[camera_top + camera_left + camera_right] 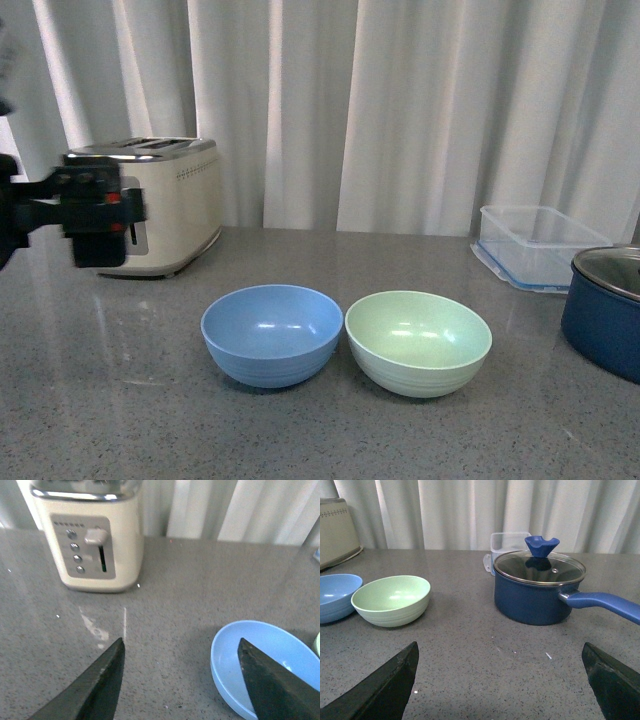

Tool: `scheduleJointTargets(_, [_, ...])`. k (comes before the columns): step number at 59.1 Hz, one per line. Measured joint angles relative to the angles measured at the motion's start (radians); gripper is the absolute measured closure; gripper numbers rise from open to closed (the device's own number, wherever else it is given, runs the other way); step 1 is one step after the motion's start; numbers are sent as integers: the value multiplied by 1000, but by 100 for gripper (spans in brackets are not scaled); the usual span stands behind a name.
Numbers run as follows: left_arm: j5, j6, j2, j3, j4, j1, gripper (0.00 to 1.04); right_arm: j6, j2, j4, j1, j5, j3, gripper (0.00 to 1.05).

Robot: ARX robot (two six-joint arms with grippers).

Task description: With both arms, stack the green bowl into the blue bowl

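The blue bowl (271, 333) and the green bowl (418, 341) stand side by side, almost touching, on the grey counter, blue on the left. Both are upright and empty. My left arm (85, 213) hovers at the far left in front of the toaster, above and left of the blue bowl. My left gripper (180, 647) is open and empty, with the blue bowl (265, 665) under one fingertip. My right gripper (500, 652) is open and empty over bare counter, off to the side of the green bowl (392, 600). The right arm is out of the front view.
A cream toaster (165, 200) stands at the back left. A clear plastic container (540, 245) sits at the back right. A dark navy pot with a glass lid (608, 305) stands at the right edge, its handle (605, 604) sticking out sideways. White curtains hang behind.
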Motion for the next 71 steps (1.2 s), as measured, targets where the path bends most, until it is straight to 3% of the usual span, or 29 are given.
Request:
scheduleJointTargets(5, [14,20,-69,-126,153,25,53,0,0,0,0,0,0,10])
scheduleJointTargets(21, [65,36,-237,-364,219,73,101,0,0,0,0,0,0,10])
scheduleJointTargets(41, [150,39,-456,-544,188,166,101,0,0,0,0,0,0,10])
scheduleJointTargets(63, [153,39,-688,-639,51,168,101,0,0,0,0,0,0,10])
scheduleJointTargets(71, [154,39,-721,-680,66,168,101,0,0,0,0,0,0,10])
